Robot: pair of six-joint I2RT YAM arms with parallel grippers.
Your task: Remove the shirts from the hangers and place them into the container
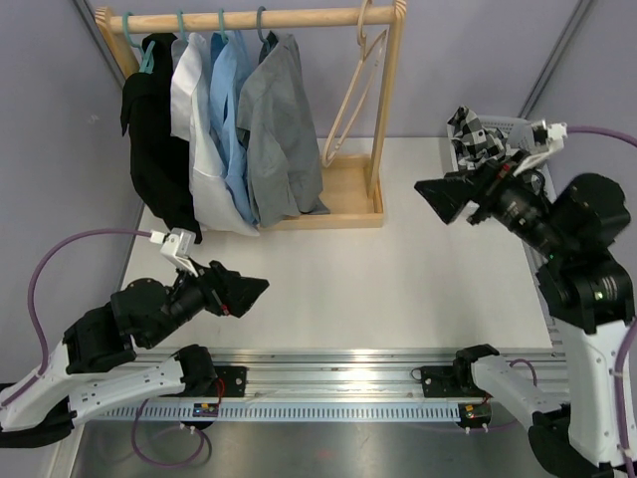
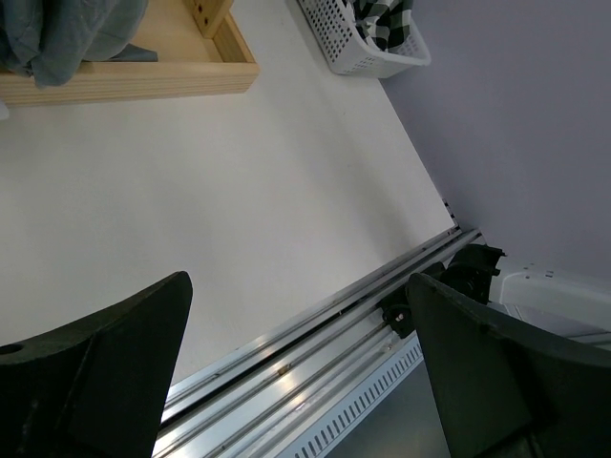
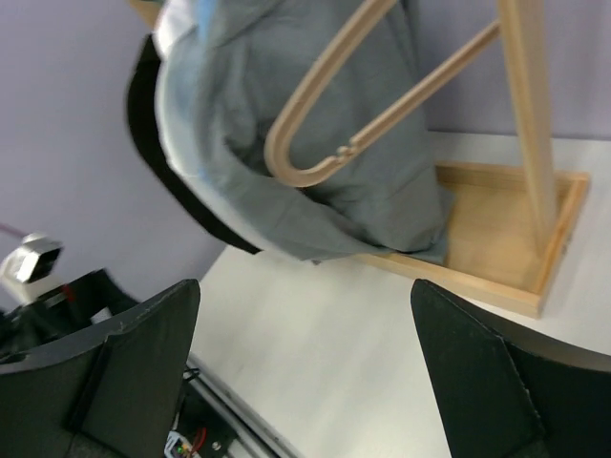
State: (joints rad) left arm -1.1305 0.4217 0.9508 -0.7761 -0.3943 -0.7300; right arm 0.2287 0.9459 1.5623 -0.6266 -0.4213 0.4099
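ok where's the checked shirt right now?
Top view, far right: the checked shirt sits bunched in the white basket, just beyond the open right gripper and to the right of the wooden rack.

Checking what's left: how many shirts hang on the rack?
4, left to right along the rail: black shirt, white shirt, light blue shirt, grey shirt. They overlap, so another could be hidden.

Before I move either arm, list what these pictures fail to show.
- Basket, top view: the right arm and the checked shirt cover most of it; room left is unclear.
- White shirt and blue shirt, top view: mostly hidden by neighbouring shirts.
- Wooden hanger, right wrist view: hook cut off by the top edge.
- Grey shirt, left wrist view: only its hem shows, cut by the edge.
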